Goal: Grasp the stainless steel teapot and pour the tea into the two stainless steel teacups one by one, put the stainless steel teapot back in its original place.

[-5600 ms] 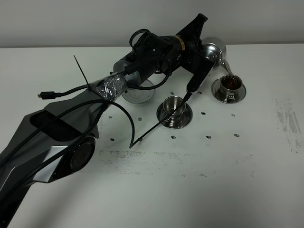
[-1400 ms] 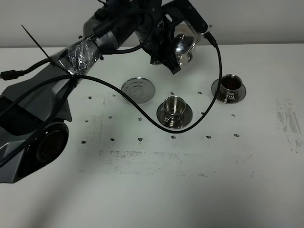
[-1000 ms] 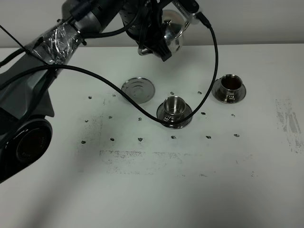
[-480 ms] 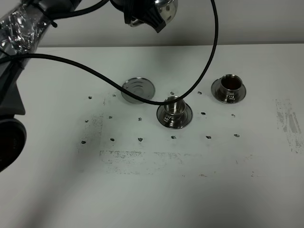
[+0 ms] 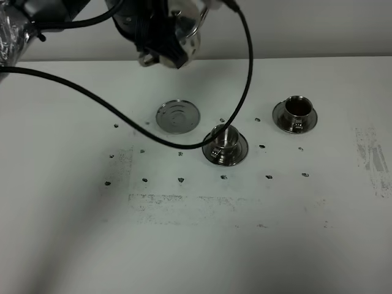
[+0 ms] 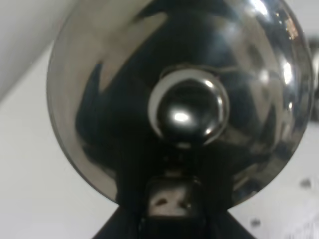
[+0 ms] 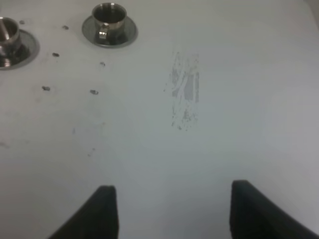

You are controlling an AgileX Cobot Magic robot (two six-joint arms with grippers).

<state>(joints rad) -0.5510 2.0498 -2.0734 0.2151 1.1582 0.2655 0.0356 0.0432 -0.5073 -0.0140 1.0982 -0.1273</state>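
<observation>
**Teapot aloft, one cup waiting**

The left gripper (image 5: pixel 162 55), clamped on the shiny rounded stainless steel teapot (image 5: pixel 187 30), holds it high at the frame's upper left. The small steel teacup (image 5: pixel 224 139) at centre, seemingly empty, lies down and right of the pot. The flat round steel coaster (image 5: pixel 178 116) sits almost straight below it in the frame. The far-right steel teacup (image 5: pixel 296 109) shows dark inside. The right gripper (image 7: pixel 167 214) hangs spread wide over the white table (image 5: pixel 275 233), well apart.

The high camera is overlooking the table (image 5: pixel 294 245). The right wrist camera is sharing its teacups (image 7: pixel 109 18); the left is hugging the teapot (image 6: pixel 99 99).
</observation>
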